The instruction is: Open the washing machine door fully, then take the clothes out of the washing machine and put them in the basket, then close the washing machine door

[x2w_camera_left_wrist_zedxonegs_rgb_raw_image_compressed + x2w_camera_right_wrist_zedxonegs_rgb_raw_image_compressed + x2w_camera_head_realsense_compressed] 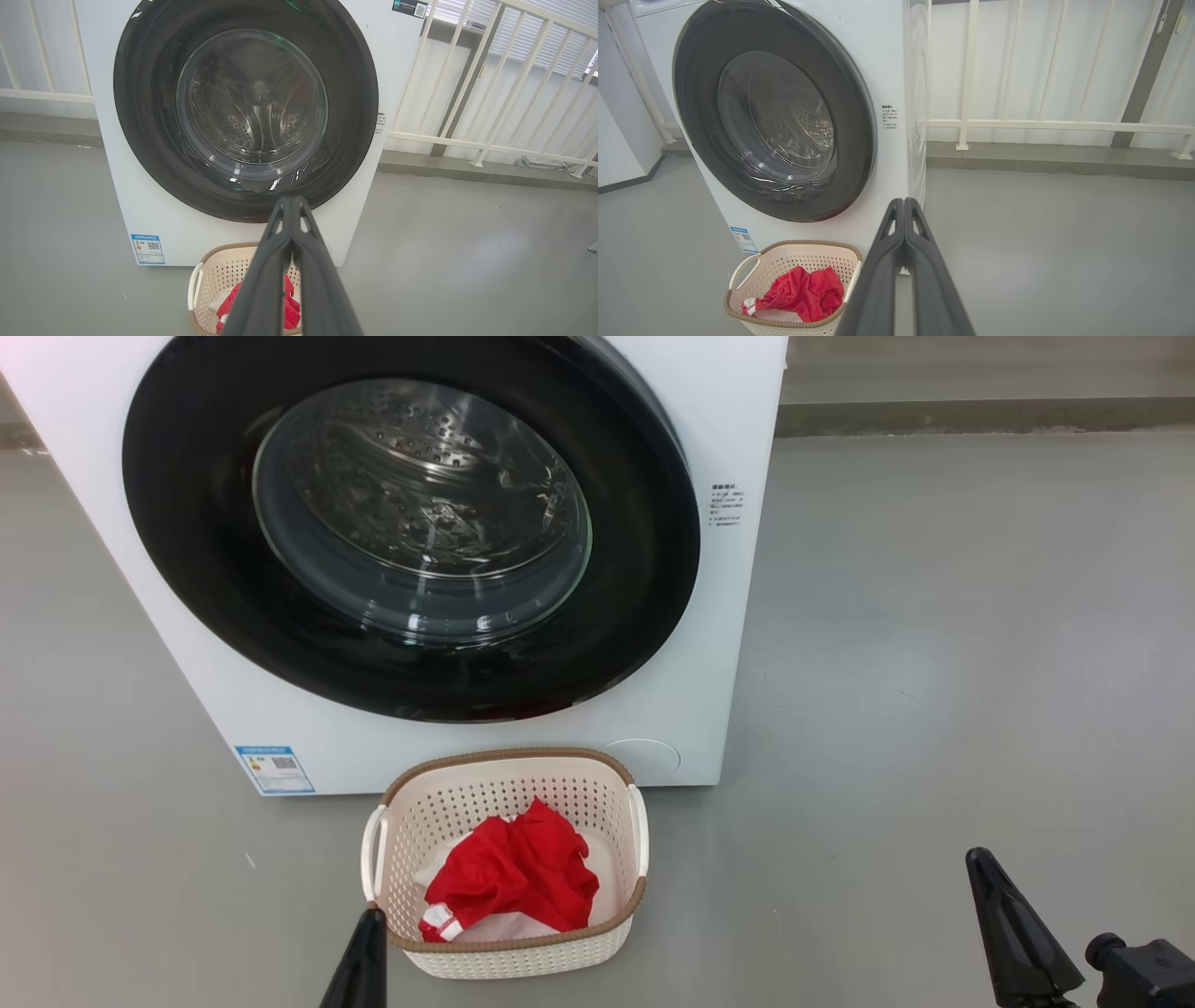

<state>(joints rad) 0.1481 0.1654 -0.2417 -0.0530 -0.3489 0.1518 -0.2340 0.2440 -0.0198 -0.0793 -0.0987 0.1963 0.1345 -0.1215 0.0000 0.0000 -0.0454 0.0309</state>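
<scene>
Red clothes (513, 877) lie heaped in the basket (509, 758). It stands on the grey floor (934, 709) just in front of the washing machine (738, 663), below the lower edge of the washing machine door (187, 569). Through the door's glass I see the steel drum (420, 476) and no red in it, so I judge the unloading done. The door's black rim looks to lie flat against the white front, but I cannot tell whether the latch has caught.

My left claw (290, 201) has its two fingers pressed together on nothing, and my right claw (904, 201) is the same. Any next move turns on where the door lies from them: ahead of both and higher.

In the head view the left claw sits low, just beside the basket's near left corner and roughly under the door's middle. The right claw is well off to the right, past the machine's right side and over bare floor. So the left arm is nearer and squarer to the door: its wrist view looks straight at the glass, while the right wrist view sees the door at a slant.

If a last push is needed, I judge the left should give it. It should press on the black rim rather than the glass, rising clear of the basket on the way. If the door is latched, both arms need only draw back.
</scene>
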